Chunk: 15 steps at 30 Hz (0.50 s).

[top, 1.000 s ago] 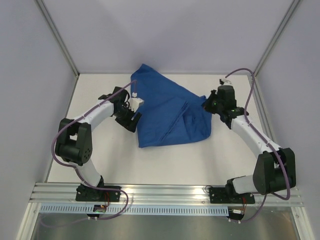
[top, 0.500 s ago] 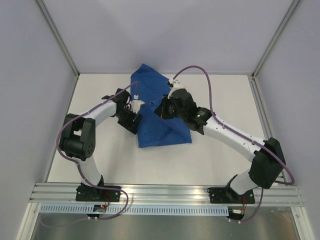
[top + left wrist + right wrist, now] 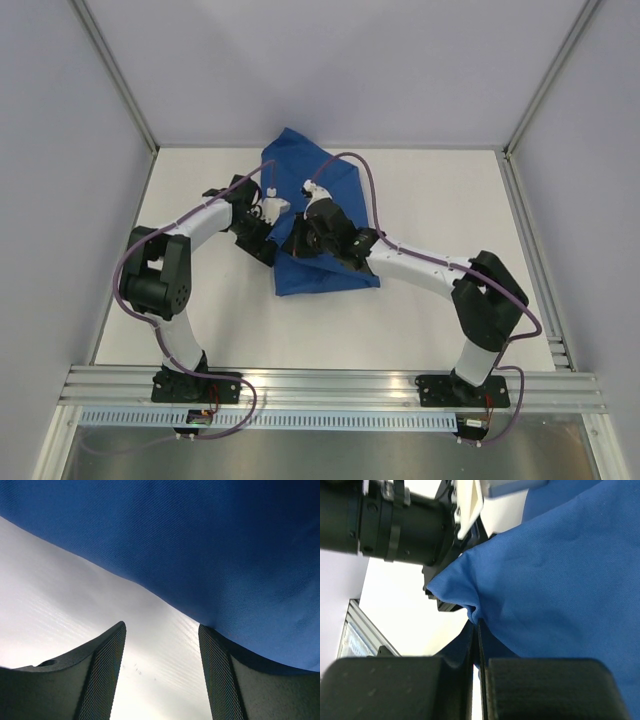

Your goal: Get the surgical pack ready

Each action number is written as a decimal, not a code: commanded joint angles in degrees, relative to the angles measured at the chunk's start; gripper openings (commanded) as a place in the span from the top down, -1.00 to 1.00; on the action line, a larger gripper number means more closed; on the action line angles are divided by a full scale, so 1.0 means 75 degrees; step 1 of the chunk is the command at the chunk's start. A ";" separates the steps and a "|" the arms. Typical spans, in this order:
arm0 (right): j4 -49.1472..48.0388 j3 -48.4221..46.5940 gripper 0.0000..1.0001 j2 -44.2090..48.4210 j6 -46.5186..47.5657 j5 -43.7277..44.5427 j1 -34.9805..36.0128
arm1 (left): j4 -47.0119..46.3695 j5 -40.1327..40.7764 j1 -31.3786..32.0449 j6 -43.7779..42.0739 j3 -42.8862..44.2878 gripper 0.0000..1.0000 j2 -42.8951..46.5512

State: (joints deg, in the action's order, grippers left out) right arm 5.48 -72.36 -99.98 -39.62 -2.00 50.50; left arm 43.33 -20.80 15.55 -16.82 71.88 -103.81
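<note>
**Fold in hand: right gripper pinching a drape corner beside the left gripper**

Right gripper (image 3: 478, 639): jaws clenched on a corner of the blue drape (image 3: 312, 278). The wrist view shows cloth bunched into the slit between the pads, with the rest of the sheet hanging off to one side.

Left gripper (image 3: 162, 630): released, fingers standing apart, only bare table (image 3: 440, 200) between them. The drape's edge lies across the tip of one finger. The left arm (image 3: 385, 525) fills the background of the right wrist view, so the two grippers are just beside each other.

Drape: a creased wedge-shaped bundle, centre-left on the table and toward the far side, lying under both wrists.

Judgement: the step looks like folding the right side over onto the left.
- Keep the held corner low and the cloth taut so the upper layer lies flat.
- Bring the corner square onto the left edge before letting go.
- The left gripper is well placed to pin the lower layer against dragging.
- The main risk is the two wrists touching, so the approach should be slow.

Containers: no tray or bin shows in any view. Whether anything lies under the drape cannot be told.
</note>
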 commanded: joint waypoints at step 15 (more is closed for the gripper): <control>-0.1269 0.0261 0.99 -0.0636 0.0618 -0.1197 0.0685 | 0.0246 0.0160 -0.0808 0.0063 0.0659 -0.53 0.0482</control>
State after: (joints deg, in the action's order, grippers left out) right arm 0.14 -69.30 -101.95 -36.42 -5.61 53.95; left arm 44.86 -19.07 9.69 -16.73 75.16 -103.50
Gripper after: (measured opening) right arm 0.017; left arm 0.761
